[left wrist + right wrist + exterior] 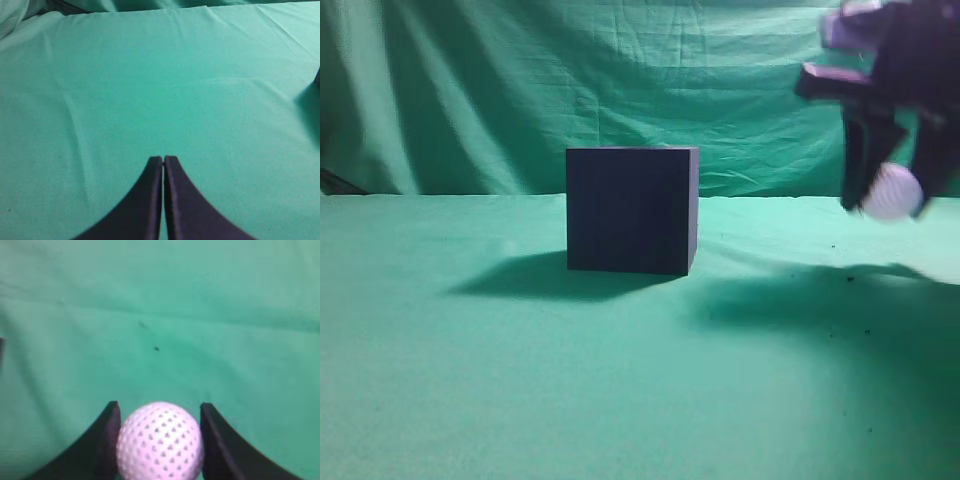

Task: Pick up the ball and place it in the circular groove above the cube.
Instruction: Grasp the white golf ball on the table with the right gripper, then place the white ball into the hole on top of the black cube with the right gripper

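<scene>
Left gripper (163, 159) idle over the green cloth (150, 75), jaws pressed together, empty. Matte dark navy cube (632, 210) sits mid-scene, top groove not visible from here. Far right — right gripper (160, 412) clamped on the small white dimpled ball (892, 191), lifted off the cloth. Pick done — carry and placing on the cube left.

The ball (160, 442) is white with a faint pinkish cast, covered in a regular pattern of small dark dimples. The cube (632, 209) is a plain, unmarked dark navy-black, and both the right claw (160, 440) and the left claw (163, 200) are black. The surface (520, 380) is green cloth, dotted with a few tiny dark specks, and the backdrop (620, 80) is the same green.
</scene>
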Controlling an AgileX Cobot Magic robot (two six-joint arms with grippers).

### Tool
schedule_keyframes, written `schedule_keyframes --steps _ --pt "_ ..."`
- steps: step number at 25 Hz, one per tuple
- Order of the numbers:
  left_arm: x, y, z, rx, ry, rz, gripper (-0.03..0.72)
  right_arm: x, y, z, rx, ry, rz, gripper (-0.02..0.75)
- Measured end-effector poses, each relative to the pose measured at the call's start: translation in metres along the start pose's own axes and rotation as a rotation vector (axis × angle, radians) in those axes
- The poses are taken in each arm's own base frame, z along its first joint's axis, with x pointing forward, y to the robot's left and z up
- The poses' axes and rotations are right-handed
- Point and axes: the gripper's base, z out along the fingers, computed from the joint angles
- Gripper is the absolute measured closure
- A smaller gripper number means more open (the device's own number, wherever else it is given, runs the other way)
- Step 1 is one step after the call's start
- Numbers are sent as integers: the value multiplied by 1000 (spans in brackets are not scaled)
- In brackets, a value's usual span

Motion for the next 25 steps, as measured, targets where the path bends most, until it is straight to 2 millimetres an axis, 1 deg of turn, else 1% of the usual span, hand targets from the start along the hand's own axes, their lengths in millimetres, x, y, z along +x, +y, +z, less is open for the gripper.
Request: schedule_keyframes --steps 3,5,7,10,12,13,15,18,20,22,25 --pt "0 0 0 0 0 0 688 -14 27 -34 -49 -83 -94 428" --pt "0 0 0 0 0 0 688 -21 53 -57 -93 -152 -177 428" --pt "0 0 0 0 0 0 688 -23 78 -75 -136 -202 -242 428" --pt "0 0 0 0 0 0 688 -19 112 -85 -187 -229 -342 428" --pt "0 0 0 0 0 0 688 -18 127 -82 -204 -224 -395 428" --pt "0 0 0 0 0 0 688 -18 132 -77 -207 -214 -409 428" --pt "0 0 0 0 0 0 688 -19 138 -67 -206 -193 -421 428" --pt "0 0 0 0 0 0 688 -21 142 -49 -205 -153 -414 428" --pt "0 0 0 0 0 0 688 -21 143 -40 -205 -139 -410 428" --pt "0 0 0 0 0 0 688 -22 144 -36 -205 -140 -407 428" --pt "0 0 0 0 0 0 688 -23 145 -34 -208 -148 -414 428"
